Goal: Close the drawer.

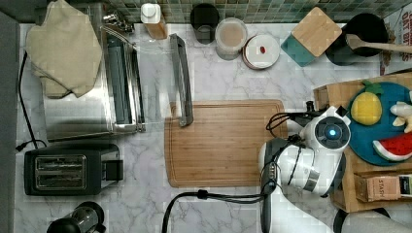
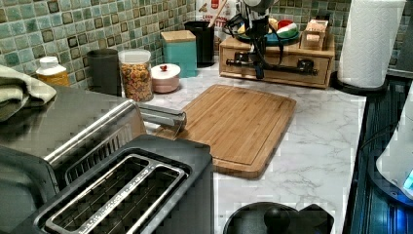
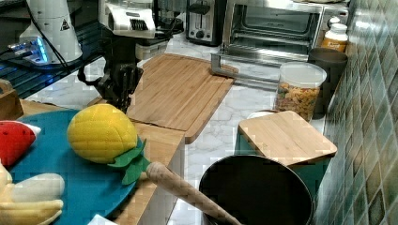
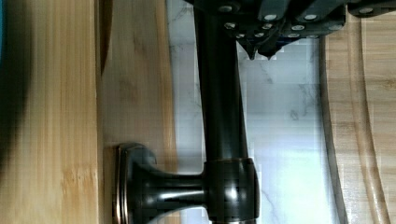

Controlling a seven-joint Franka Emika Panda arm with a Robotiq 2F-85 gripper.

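One drawer (image 2: 275,62), one dark handle (image 4: 223,116); I see my gripper (image 4: 261,46) at it, finger state unclear. Partial red lettering visible behind the drawer box.

My arm reaches down with the wrist vertical, my gripper (image 2: 258,73) pointing straight down, low.

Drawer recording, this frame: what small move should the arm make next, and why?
Probably a short retreat off the handle. In the left view the drawer front looks flush with its wooden box, so closing seems done. The tool sits at the bar; in the wrist view its dark fingers are against the bar's side. Backing away toward the cutting board would free it.
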